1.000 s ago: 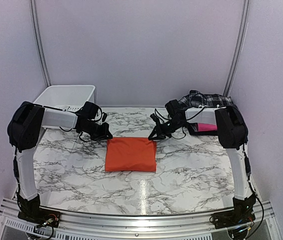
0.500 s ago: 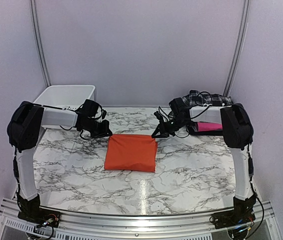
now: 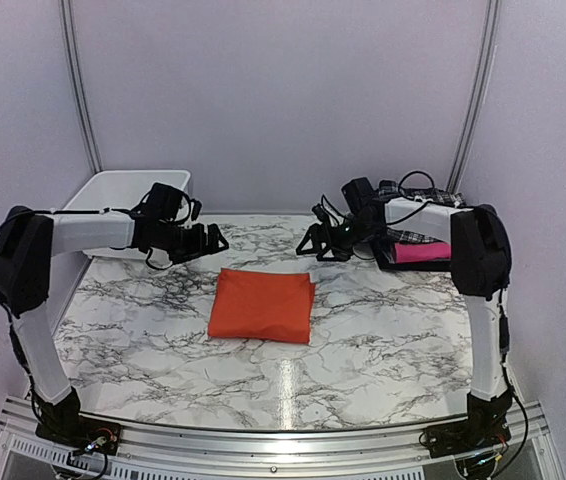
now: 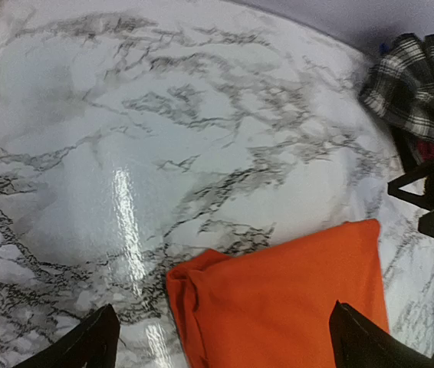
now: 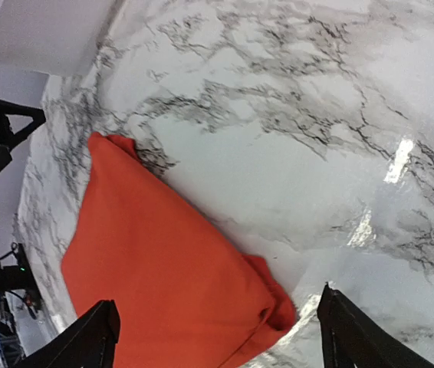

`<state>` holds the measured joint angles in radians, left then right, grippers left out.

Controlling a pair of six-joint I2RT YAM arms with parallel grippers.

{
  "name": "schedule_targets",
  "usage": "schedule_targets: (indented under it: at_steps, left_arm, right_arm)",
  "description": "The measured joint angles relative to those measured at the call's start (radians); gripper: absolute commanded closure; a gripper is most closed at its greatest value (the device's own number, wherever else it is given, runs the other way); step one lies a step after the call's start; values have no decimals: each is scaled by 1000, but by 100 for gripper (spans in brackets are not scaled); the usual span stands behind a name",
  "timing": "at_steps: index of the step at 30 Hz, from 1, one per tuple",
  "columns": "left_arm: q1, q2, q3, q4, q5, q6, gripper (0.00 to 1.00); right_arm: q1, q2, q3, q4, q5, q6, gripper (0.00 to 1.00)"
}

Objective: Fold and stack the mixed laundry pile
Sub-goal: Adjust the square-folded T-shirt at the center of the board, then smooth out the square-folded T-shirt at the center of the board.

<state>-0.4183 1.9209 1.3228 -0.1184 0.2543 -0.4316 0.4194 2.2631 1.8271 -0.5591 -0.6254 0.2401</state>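
Orange t-shirt [image 3: 261, 306]: folded to a flat packet, lying mid-table on the marble tabletop [image 3: 373, 345], between the two arms and nearer than both.

Left gripper [image 3: 215, 240]: fingers spread wide, nothing held, poised just beyond the packet's far-left corner. Right gripper [image 3: 308, 245]: likewise spread and empty, off the far-right corner. Neither touches cloth.

Plaid shirt [image 4: 415, 80]: unfolded heap at the far right, behind the right arm, beside a folded pink garment [image 3: 426, 252]. White bin [image 3: 123, 190] stands far left.

Orientation: packet nearly square from above, perhaps a little wider left-to-right, so I would not commit to a long axis. Its edges sit slightly skewed to the table edge. Collar and hem are hidden inside the fold, so heading cannot be told.

Risks, as I judge them:
- Both far corners look bunched, with layers standing proud; a brushing finger could flip them open.
- Hauling the plaid heap across the table could drag over the packet and shove it askew.
- The heap lies close to the pink garment; a loose grab may lift both together.
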Motion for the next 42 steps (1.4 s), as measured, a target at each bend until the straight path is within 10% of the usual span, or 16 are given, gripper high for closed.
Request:
schedule_targets:
  at_steps: [8, 25, 33, 42]
  left_arm:
    - [-37, -280, -145, 73, 175, -64, 1]
    - [-182, -81, -468, 491, 403, -377, 1]
    - [-143, -183, -547, 452, 327, -336, 1]
    - [-330, -264, -227, 70, 35, 91, 1]
  right_arm:
    - [86, -295, -229, 190, -185, 183, 12]
    - [213, -166, -760, 851, -466, 608, 13]
    - [87, -206, -736, 647, -478, 436, 14]
    - [27, -449, -718, 403, -338, 315, 13]
